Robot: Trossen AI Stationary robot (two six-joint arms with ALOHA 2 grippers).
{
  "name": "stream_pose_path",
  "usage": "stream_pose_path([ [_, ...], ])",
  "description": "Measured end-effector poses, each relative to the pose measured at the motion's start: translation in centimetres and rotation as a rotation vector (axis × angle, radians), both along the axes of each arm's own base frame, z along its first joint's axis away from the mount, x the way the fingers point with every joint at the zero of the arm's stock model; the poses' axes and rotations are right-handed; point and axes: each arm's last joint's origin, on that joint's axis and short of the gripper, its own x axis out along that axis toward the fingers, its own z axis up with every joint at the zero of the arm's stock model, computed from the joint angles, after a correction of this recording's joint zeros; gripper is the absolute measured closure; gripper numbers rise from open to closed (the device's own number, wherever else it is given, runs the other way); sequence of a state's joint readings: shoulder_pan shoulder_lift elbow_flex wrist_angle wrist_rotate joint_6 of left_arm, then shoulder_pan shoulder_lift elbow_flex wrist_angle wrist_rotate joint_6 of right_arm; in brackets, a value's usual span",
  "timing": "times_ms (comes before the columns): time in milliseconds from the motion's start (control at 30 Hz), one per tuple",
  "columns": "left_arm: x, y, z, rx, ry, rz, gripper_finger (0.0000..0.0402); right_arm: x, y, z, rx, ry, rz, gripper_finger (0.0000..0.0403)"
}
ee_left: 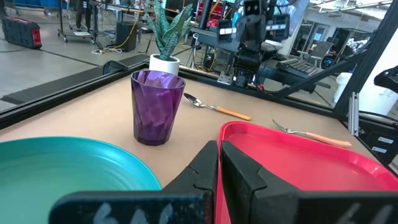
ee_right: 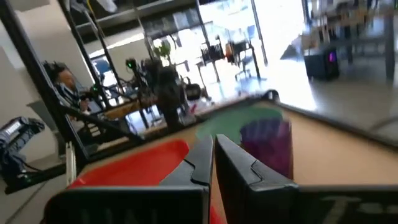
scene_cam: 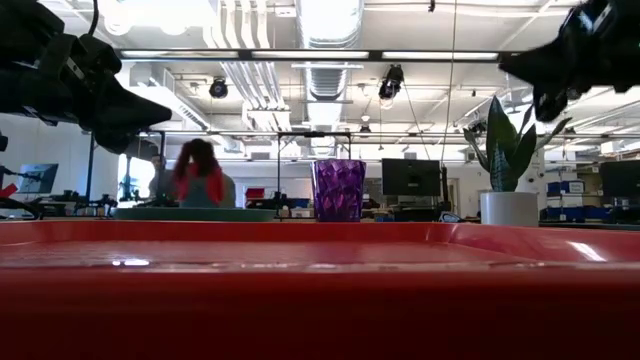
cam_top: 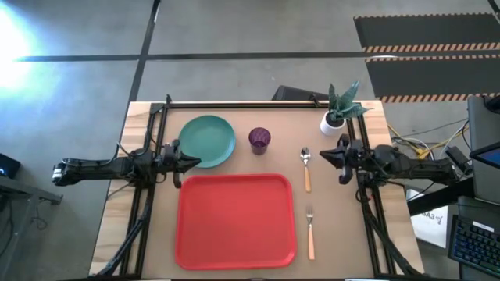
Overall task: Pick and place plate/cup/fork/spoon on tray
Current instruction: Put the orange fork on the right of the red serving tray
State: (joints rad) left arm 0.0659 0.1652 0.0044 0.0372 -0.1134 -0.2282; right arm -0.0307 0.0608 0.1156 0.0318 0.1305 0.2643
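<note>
With both the left pincer [cam_top: 190, 161] and right pincer [cam_top: 325, 155] pressed together and empty, the plate [cam_top: 208, 140] risks sliding off the table [cam_top: 328, 234] when gripped at its thin rim.

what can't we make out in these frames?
- Low view: fork and spoon hidden behind the red tray rim; plate only an edge-on sliver.
- Right wrist view: motion blur smears cup and plate; cutlery not visible.
- Left wrist view: plate cut off by frame edge and the left pincer.
</note>
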Motion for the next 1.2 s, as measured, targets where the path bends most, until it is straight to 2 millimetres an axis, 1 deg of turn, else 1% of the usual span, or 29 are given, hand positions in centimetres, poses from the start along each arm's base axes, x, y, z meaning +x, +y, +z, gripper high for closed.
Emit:
stream_pose_path([
  [133, 0.0, 0.0, 0.0, 0.000, 0.000, 0.000, 0.0402, -0.6, 0.0, 2.1, -0.080, -0.051, -0.011, 0.0394],
  [233, 0.0, 0.0, 0.0, 0.000, 0.000, 0.000, 0.0402, -0.7, 0.0, 2.5, -0.099, -0.060, -0.030, 0.0394],
  [300, 0.0, 0.0, 0.0, 0.000, 0.000, 0.000, 0.0402, -0.7, -0.2, 2.5, -0.033, -0.065, -0.070, 0.0394],
  [433, 0.0, 0.0, 0.0, 0.000, 0.000, 0.000, 0.0402, -0.3, -0.5, 1.3, 0.144, -0.028, -0.161, 0.0394],
  [600, 0.0, 0.0, 0.0, 0.000, 0.000, 0.000, 0.0402, 0.4, -0.7, 0.0, 0.290, 0.031, -0.250, 0.0394],
  [733, 0.0, 0.0, 0.0, 0.000, 0.000, 0.000, 0.0402, 1.1, -0.8, -0.5, 0.442, 0.036, -0.258, 0.0394],
  [800, 0.0, 0.0, 0.0, 0.000, 0.000, 0.000, 0.0402, 1.3, -0.8, -0.8, 0.484, 0.052, -0.263, 0.0394],
  [900, 0.0, 0.0, 0.0, 0.000, 0.000, 0.000, 0.0402, 1.8, -0.7, -1.2, 0.488, 0.102, -0.245, 0.0394],
  [1033, 0.0, 0.0, 0.0, 0.000, 0.000, 0.000, 0.0402, 2.3, -0.4, -1.7, 0.458, 0.196, -0.151, 0.0394],
  [1200, 0.0, 0.0, 0.0, 0.000, 0.000, 0.000, 0.0402, 2.7, -0.3, -2.1, 0.339, 0.270, -0.106, 0.0394],
])
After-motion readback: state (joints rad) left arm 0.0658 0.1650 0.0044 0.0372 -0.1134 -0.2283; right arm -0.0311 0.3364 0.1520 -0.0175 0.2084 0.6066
